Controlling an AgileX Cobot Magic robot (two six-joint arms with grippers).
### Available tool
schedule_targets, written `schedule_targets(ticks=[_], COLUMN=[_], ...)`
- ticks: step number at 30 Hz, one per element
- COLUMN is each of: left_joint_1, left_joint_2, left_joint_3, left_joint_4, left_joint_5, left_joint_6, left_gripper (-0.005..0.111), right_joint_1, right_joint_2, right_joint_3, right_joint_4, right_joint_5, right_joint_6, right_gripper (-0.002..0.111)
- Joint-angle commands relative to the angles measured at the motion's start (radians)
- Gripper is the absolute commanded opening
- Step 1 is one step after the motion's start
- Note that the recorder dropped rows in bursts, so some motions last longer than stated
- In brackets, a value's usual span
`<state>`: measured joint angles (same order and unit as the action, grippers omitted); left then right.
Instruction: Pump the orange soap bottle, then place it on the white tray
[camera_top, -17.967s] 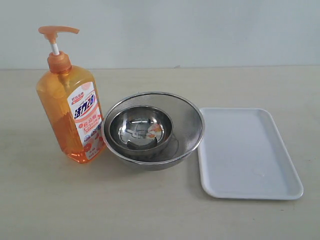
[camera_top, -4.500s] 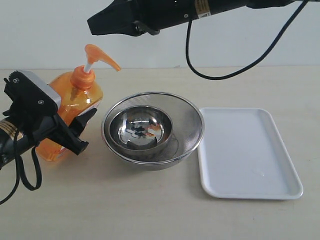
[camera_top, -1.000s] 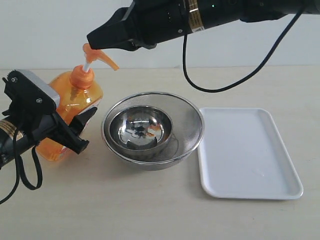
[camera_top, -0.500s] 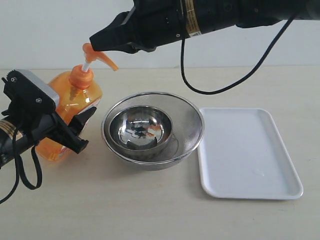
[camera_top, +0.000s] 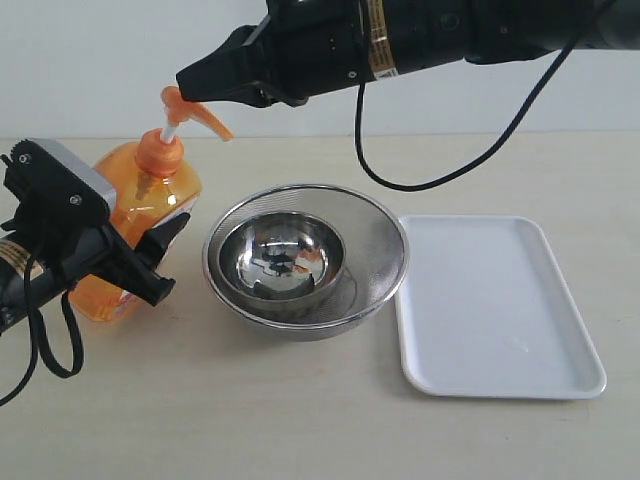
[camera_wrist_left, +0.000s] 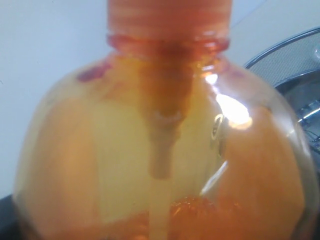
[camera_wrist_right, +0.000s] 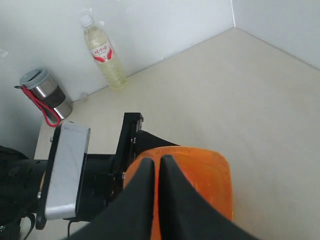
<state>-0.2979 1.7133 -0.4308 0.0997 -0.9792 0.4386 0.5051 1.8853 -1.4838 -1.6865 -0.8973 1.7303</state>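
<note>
At table (camera_top: 300, 420) left, your left gripper (camera_top: 143, 252) clamps the orange soap bottle (camera_top: 150, 195); your right gripper (camera_top: 190, 83), jaws pressed together, sits on its pump head (camera_top: 192, 110).

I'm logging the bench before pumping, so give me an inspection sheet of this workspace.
Surface: beige table, no spills seen.
Job's things: soap bottle standing at left; white tray at right, empty.
Clutter: two nested steel bowls between them.
Grippers: left gripper clamps the bottle's body; right gripper shut, tip at the pump head.
Cables: black cable hangs from right arm; another loops by left.
Surroundings: white wall; drink bottle and steel mug against it.
</note>
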Motion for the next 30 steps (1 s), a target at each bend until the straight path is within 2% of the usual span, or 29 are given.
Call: schedule_targets(ticks=[1,8,30], left_joint_1=[-0.006,-0.006,-0.006], left_joint_2=[-0.007,-0.007,-0.007], left_joint_3=[-0.012,-0.012,-0.012], left_joint_4=[0.048,0.048,0.048], left_joint_5=[-0.059,-0.059,-0.063], left_joint_6=[-0.005,-0.007,-0.014], left_gripper=[0.005,0.005,0.005], right_joint_1=[0.016,0.052,0.052], right_joint_2=[0.024,0.032,0.080], right_joint_3=[0.007,0.007,0.007], right_joint_4=[-0.058,-0.058,-0.058], right_joint_5=[-0.006,0.016,-0.010], right_joint_6=[-0.001,-0.011,-0.014], right_gripper=[0.001,0.001,0.001])
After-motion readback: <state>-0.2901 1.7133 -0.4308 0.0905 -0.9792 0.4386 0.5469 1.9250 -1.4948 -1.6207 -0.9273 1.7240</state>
